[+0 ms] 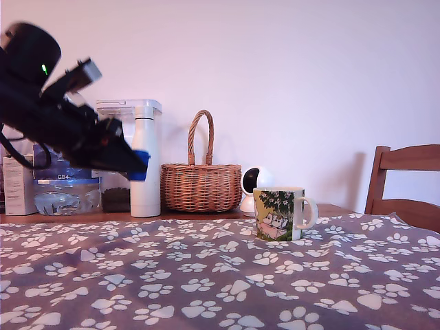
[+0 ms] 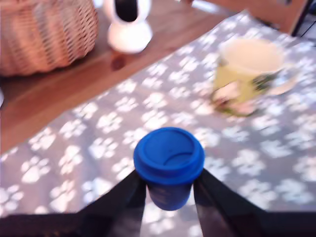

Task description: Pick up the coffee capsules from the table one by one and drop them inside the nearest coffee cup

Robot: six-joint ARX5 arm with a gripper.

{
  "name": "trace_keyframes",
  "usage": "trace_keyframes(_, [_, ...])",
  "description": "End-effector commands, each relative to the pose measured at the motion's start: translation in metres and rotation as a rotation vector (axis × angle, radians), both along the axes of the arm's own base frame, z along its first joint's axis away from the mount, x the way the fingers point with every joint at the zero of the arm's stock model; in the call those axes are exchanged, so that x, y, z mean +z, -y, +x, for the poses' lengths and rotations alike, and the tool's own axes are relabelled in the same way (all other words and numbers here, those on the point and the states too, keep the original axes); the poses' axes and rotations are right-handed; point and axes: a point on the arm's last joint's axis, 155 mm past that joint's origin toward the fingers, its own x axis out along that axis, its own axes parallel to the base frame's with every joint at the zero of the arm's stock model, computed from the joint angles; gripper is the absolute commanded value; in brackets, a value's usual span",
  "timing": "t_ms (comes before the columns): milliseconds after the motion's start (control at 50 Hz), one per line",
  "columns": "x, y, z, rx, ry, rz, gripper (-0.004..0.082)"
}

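Claw: I have my gripper clamped on the blue capsule, lid side facing the wrist camera, held up in the air.
Cloth: I see open paw-print table below and toward the exterior view's right.
Cup: the mug stands upright, well apart from the capsule.
Back edge: basket, white camera and flask line the bare wood.

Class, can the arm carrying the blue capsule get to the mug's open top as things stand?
Probably yes. The gripper holds the capsule above the cloth, the mug stands alone with its mouth open, and nothing lies between them.
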Motion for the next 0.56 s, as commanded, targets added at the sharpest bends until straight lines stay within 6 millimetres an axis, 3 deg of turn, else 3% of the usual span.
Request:
trace_keyframes(0, [0.006, 0.007, -0.010, -0.016, 0.005, -0.015, 0.0089])
trace_keyframes(260, [0.024, 0.041, -0.035, -0.092, 0.009, -0.048, 0.0089])
trace_keyframes(540, [0.025, 0.065, -0.051, -0.151, 0.004, -0.060, 0.0089])
